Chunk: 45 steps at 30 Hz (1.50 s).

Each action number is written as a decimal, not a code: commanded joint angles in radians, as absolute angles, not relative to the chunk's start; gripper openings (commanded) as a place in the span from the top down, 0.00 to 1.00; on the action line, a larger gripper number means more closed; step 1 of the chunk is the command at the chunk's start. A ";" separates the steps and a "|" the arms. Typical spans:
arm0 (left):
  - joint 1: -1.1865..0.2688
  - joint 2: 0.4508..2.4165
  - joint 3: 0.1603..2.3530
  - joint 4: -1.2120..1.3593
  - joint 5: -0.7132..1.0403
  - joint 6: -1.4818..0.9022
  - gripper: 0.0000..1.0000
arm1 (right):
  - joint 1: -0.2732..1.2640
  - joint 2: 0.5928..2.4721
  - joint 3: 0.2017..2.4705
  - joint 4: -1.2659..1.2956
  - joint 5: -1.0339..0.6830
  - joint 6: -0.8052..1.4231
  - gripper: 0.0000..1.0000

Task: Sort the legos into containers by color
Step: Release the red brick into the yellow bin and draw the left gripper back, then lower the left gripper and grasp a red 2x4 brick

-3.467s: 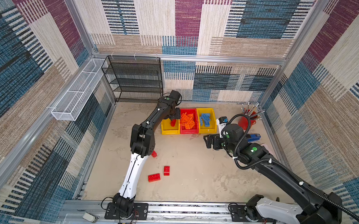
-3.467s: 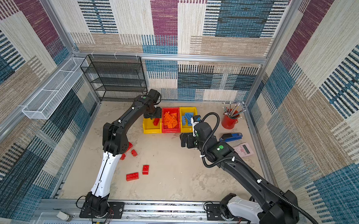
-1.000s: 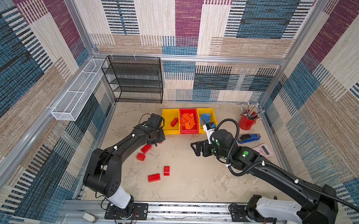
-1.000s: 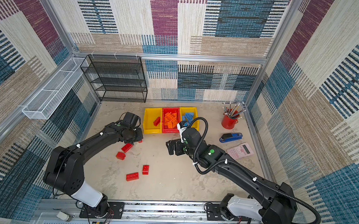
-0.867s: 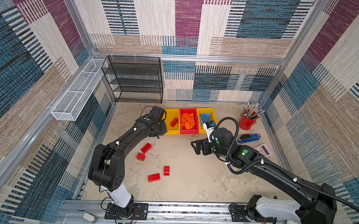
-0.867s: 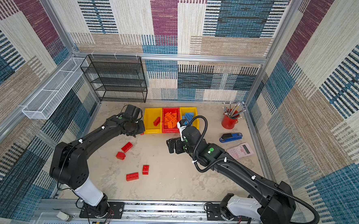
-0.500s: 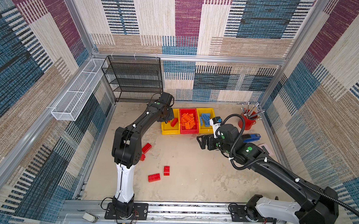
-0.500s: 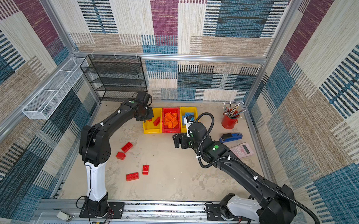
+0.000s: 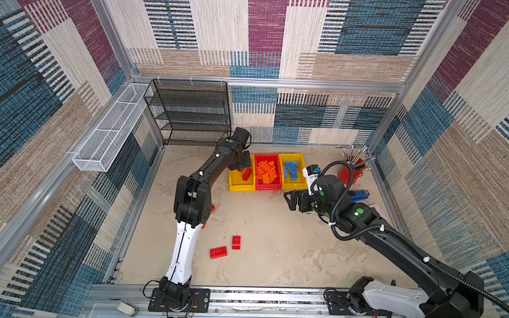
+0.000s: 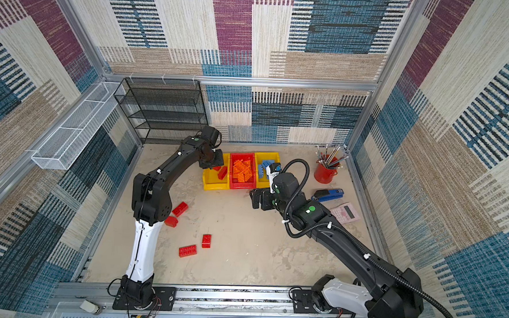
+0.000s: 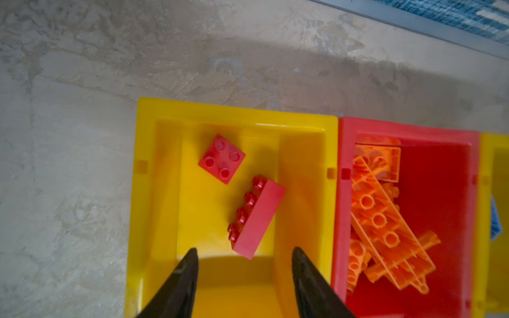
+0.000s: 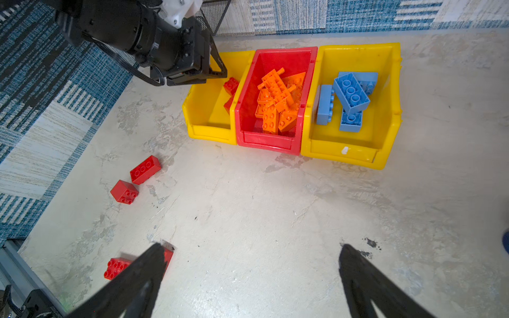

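The left gripper point(image 11: 245, 249) had been carried over the left yellow bin point(image 11: 231, 110) and its jaws parted, nothing pinched; two red bricks point(image 11: 256, 217) were seen lying inside that bin. The right gripper point(image 12: 251, 245) was held spread and empty before it. Four red legos point(image 10: 187, 250) were left on the table point(image 10: 257, 255) in front, so sorting was judged unfinished.

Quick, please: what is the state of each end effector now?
Left end effector: open, empty, over yellow bin.
Right end effector: open, empty.
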<state>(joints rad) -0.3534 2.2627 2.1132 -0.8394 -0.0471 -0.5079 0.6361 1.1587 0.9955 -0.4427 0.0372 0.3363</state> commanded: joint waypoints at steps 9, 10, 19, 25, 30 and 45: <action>-0.349 1.799 1.566 -0.764 -0.279 -0.420 0.43 | 0.637 1.126 0.984 -0.404 -0.091 0.362 0.01; -0.346 1.764 1.514 -0.763 -0.299 -0.415 0.43 | 0.637 1.122 0.982 -0.404 -0.101 0.362 0.01; -0.339 1.539 1.121 -0.686 -0.276 -0.430 0.21 | 0.638 1.066 0.962 -0.432 -0.165 0.389 0.01; -0.301 1.600 1.057 -0.612 -0.255 -0.404 0.19 | 0.641 1.007 0.939 -0.442 -0.179 0.428 0.01; -0.288 1.663 1.060 -0.603 -0.223 -0.383 0.19 | 0.645 0.971 0.939 -0.469 -0.168 0.447 0.01; -0.249 1.731 1.042 -0.586 -0.153 -0.403 0.44 | 0.646 1.000 0.951 -0.477 -0.141 0.433 0.01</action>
